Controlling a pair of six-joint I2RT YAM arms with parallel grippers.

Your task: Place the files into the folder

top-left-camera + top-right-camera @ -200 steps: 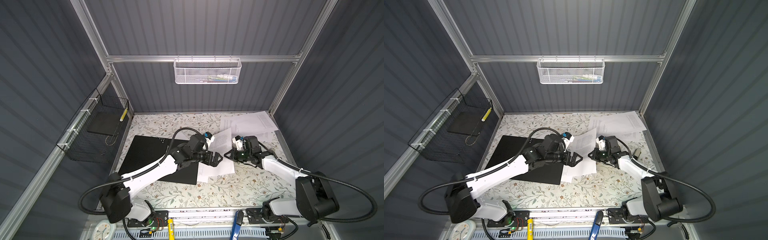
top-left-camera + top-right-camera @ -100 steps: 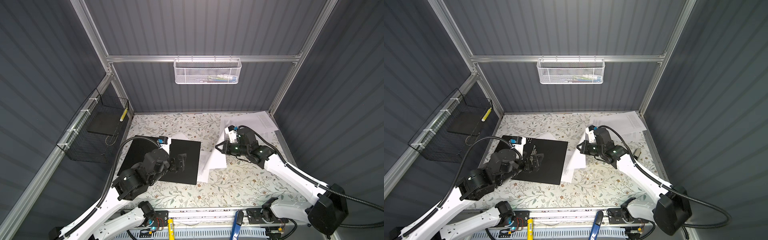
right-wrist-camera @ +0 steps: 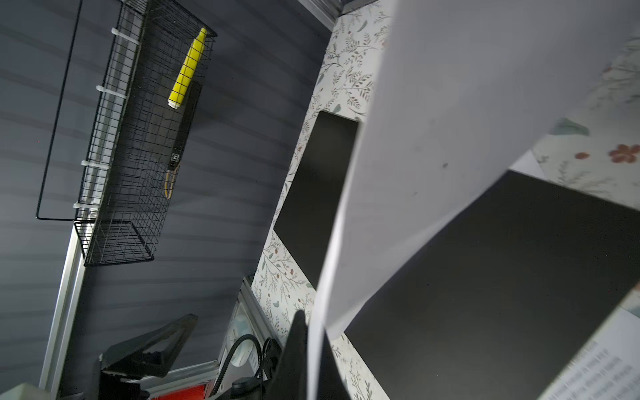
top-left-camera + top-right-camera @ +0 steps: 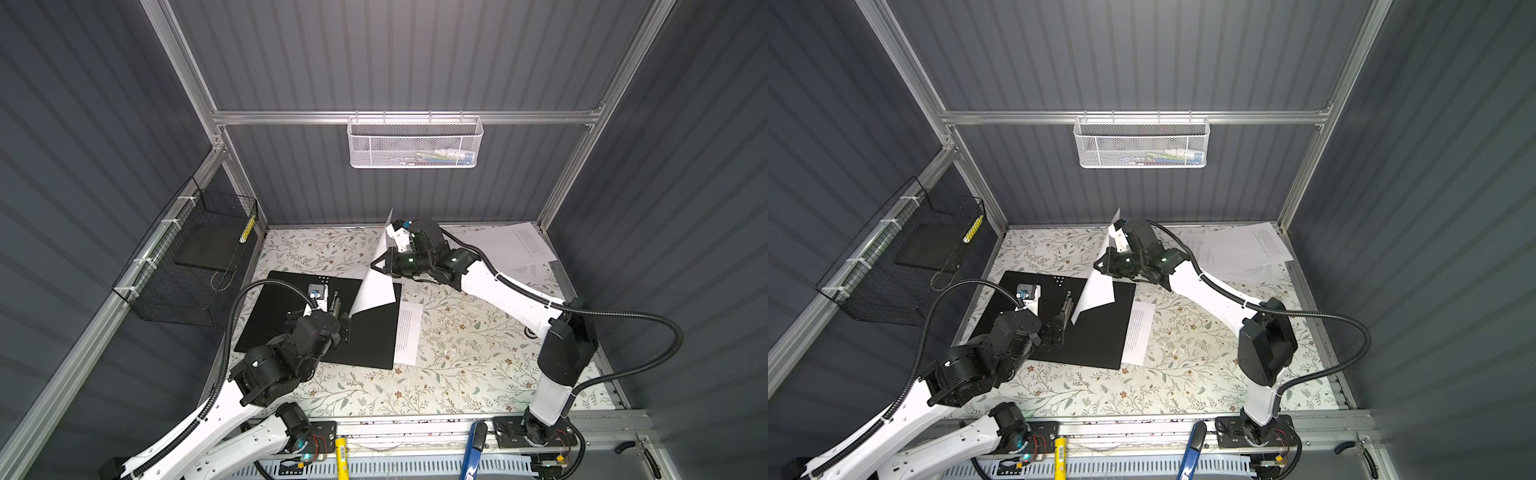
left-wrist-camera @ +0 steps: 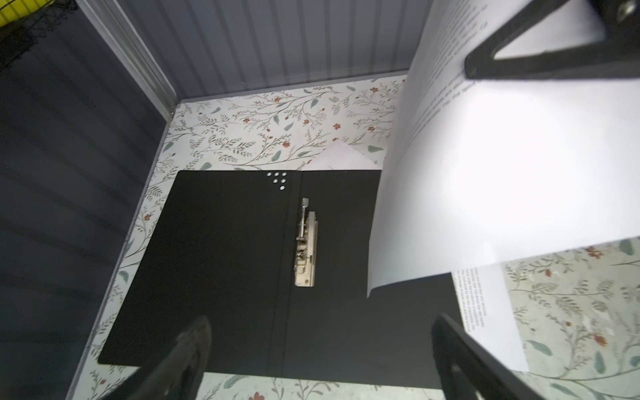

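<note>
Thin black-lined folder point(image 4: 374, 336) lies open, flat, at 9 o'clock. One white printed paper sheet point(image 4: 376, 286) hangs curled above its 3 o'clock half; a second sheet point(image 4: 409, 332) lies tucked beneath that edge; further sheets point(image 4: 511, 249) at 2 o'clock.

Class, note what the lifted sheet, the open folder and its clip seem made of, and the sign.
Lifted sheet: thin matte paper; it curls limply. Folder: matte black card or plastic, unclear which; lies flat, creased along its spine. Clip: probably metal; pale, glinting.
</note>
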